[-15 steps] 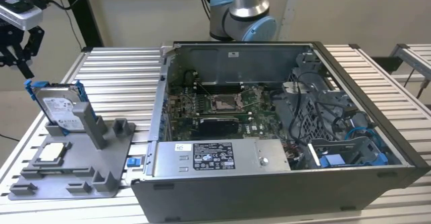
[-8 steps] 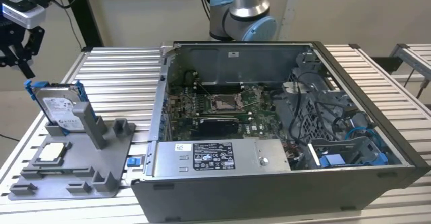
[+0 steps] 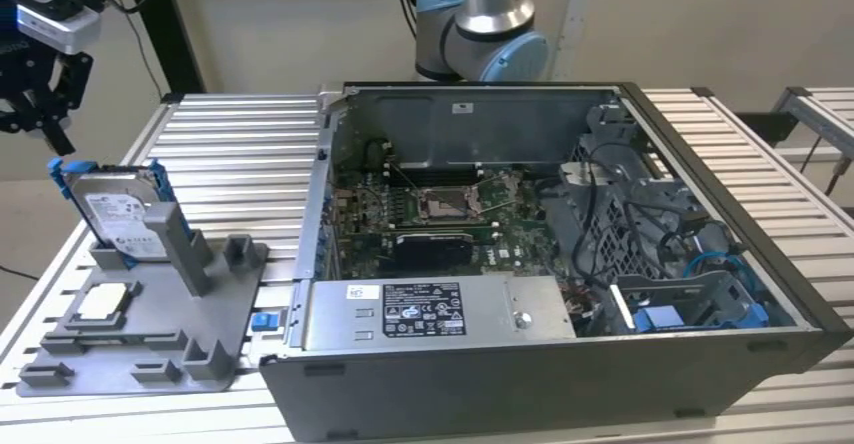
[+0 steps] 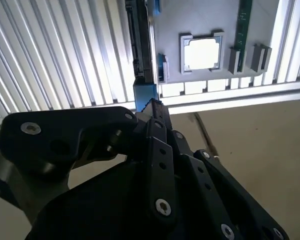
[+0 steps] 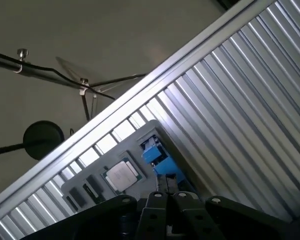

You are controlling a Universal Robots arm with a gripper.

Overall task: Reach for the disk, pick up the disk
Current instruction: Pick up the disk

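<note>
Fingers closed and empty at the desk's edge, the disk untouched.

In the exterior view I see the gripper (image 3: 60, 144) hanging above the desk (image 3: 227, 129) at its edge on the exterior view's left, fingers pressed together and holding nothing. The disk (image 3: 118, 209) stands on edge in a grey fixture (image 3: 147, 349) near that edge, below the fingertips and apart from them, with open air over its top. The open computer case (image 3: 534, 384) bounds the fixture's other side. In both wrist views the disk's blue end lies just past the fingertips.
</note>
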